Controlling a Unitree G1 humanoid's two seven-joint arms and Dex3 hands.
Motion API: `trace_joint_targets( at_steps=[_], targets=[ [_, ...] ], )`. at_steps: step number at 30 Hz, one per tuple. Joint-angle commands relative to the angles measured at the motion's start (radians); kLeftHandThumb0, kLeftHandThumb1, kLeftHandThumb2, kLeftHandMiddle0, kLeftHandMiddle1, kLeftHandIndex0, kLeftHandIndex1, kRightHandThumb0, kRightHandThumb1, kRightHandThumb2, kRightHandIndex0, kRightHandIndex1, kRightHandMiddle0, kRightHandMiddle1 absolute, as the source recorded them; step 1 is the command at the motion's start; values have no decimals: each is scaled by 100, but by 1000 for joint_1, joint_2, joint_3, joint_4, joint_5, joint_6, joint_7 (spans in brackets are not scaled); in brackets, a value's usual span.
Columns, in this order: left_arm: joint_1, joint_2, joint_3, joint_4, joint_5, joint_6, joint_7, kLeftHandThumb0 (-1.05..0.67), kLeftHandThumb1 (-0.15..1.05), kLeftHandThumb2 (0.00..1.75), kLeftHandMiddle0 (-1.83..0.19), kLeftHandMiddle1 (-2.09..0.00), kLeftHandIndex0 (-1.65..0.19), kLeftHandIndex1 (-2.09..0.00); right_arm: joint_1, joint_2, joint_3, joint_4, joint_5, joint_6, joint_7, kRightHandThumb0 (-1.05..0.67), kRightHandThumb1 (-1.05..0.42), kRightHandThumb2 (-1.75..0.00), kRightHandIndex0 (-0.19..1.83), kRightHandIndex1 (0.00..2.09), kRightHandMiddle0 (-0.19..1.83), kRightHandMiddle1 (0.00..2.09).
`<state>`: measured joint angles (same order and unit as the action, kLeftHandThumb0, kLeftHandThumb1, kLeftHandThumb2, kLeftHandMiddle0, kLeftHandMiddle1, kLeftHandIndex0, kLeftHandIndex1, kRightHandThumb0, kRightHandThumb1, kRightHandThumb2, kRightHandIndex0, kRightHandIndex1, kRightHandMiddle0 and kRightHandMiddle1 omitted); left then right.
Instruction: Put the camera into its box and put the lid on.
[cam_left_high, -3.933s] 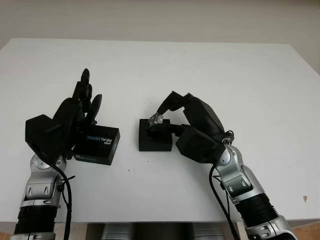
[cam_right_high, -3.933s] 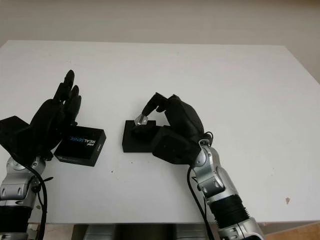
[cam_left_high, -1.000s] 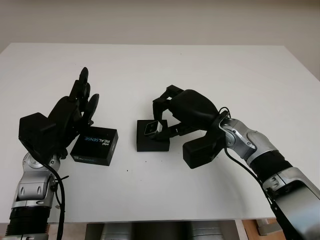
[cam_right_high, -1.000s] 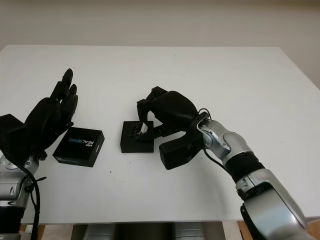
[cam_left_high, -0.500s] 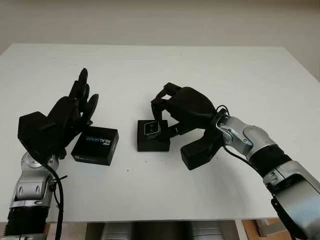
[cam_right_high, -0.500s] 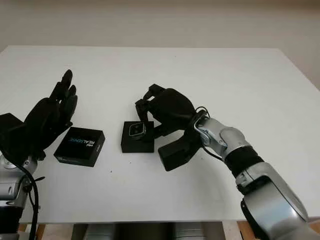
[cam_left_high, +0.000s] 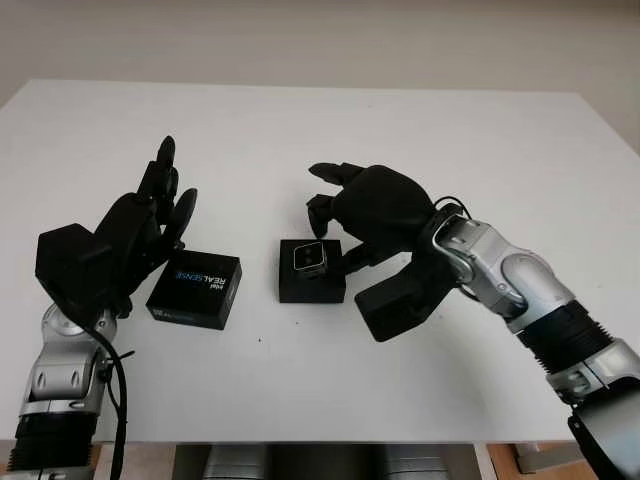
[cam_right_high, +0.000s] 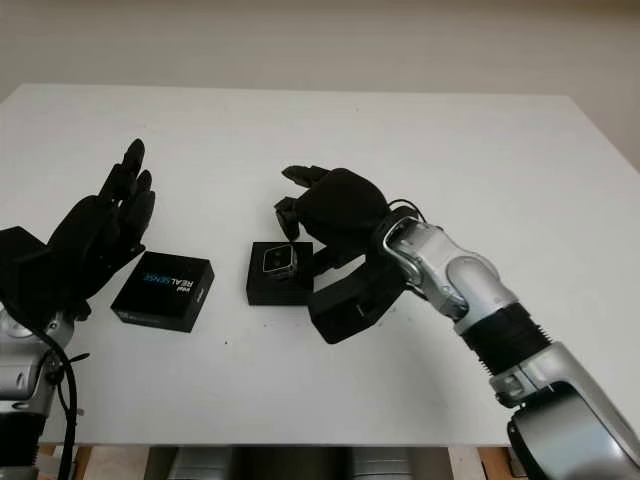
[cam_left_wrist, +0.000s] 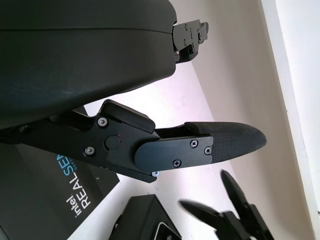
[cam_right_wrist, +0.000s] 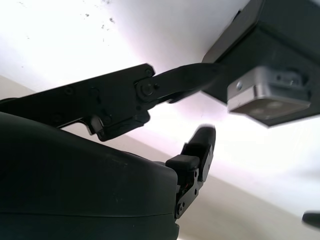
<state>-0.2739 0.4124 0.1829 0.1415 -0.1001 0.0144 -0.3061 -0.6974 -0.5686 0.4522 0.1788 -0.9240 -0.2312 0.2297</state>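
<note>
Presently logged on white table (cam_left_high: 480, 140):

Item 1 — camera (cam_left_high: 310, 257): small, silver-framed, dark glass face up. Seated in top of black box (cam_left_high: 312, 285), near table centre. No legible marking on it.

Item 2 — box: black, squarish, lidless. Just at 3 o'clock of the lid, apart from it.

Item 3 — lid (cam_left_high: 196, 289): black, flat on table at 9 o'clock of box. Printed "REALSENSE" in white and blue, smaller "intel" logo beside it; "intel REAL" plus a blue "SEN" legible in left wrist view (cam_left_wrist: 80, 195).

Item 4 — right hand (cam_left_high: 375, 205): over table at 2 o'clock of box, holding nothing, fingers (cam_left_high: 322, 172) apart, one still bent down, tips clear of camera. One finger (cam_right_wrist: 192, 77) reaching to box edge beside camera (cam_right_wrist: 267, 92) in right wrist view; contact not determinable.

Item 5 — left hand (cam_left_high: 135, 225): raised at 10 o'clock of lid, open, holding nothing. Fingers (cam_left_high: 165, 165) pointing toward far table edge. Lower part at lid's far-left corner in head views; contact not determinable.
</note>
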Motion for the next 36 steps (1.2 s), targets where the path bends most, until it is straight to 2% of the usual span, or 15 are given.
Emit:
trace_joint_targets(
  at_steps=[1,3,6,8,11,14,15,17,20,24,27,36],
  targets=[
    [0,4,3,-11,3,-8,5,-88,105,53,19,0,19,0,19,3,-42,-52,18,15,-28,-21,-95,-7,24,9,36,11],
    [0,4,3,-10,6,-8,7,-88,105,54,19,0,19,0,39,20,-72,-80,8,35,-99,-17,-101,-10,37,14,46,15],
    [-1,3,3,-2,1,-18,1,-88,105,54,19,0,19,0,49,39,-101,-86,-19,47,-241,-15,-103,-24,50,18,55,19],
    [-1,1,4,2,-3,-22,-2,-88,105,53,19,0,19,0,49,41,-114,-97,-19,59,-263,-14,-98,-25,51,18,54,19],
    [0,3,3,2,-2,-26,-4,-88,105,54,19,0,19,0,49,45,-125,-109,-11,71,-263,-13,-97,-26,49,17,53,19],
    [1,1,4,1,-8,-29,-11,-87,105,55,19,0,19,0,55,54,-143,-124,21,78,-247,-20,-93,-38,44,13,46,19],
    [2,0,4,1,-8,-28,-11,-86,105,55,19,0,19,0,63,66,-154,-133,50,85,-235,-23,-93,-35,41,11,42,18],
    [1,-3,5,2,-8,-29,-9,-86,105,55,19,0,19,0,78,78,-163,-154,77,92,-221,-34,-101,-17,34,7,34,14],
    [0,-4,3,3,-7,-28,-8,-86,105,56,19,0,19,0,100,92,-172,-178,116,90,-200,-42,-104,-16,31,5,30,12],
    [1,-9,4,-1,-6,-22,-1,-87,105,55,19,0,19,0,134,89,-173,-180,241,13,-133,-41,-105,-30,27,3,25,10],
    [2,-11,1,-2,-2,-26,2,-87,105,56,19,0,19,0,161,65,-158,-196,315,-17,-14,-42,-105,-41,20,1,18,7],
    [3,-15,5,-4,-9,-21,0,-86,105,55,19,0,19,0,251,28,-144,-245,331,-79,115,-53,-105,-53,14,1,14,4]
  ],
)
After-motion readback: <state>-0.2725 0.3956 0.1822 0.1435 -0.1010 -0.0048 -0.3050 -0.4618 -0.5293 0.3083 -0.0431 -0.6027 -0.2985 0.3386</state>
